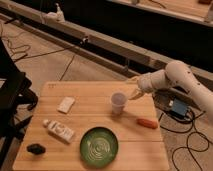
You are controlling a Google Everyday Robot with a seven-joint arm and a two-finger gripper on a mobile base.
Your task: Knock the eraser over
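Observation:
The eraser is a small black oblong block lying near the front left corner of the wooden table. My gripper is at the end of the white arm, over the table's far right edge, just right of a clear plastic cup. It is far from the eraser, on the opposite side of the table.
A green plate sits at the front middle. A white tube lies left of it, a flat white piece further back, and an orange oblong item at the right. A dark chair stands left; cables and a blue box lie right.

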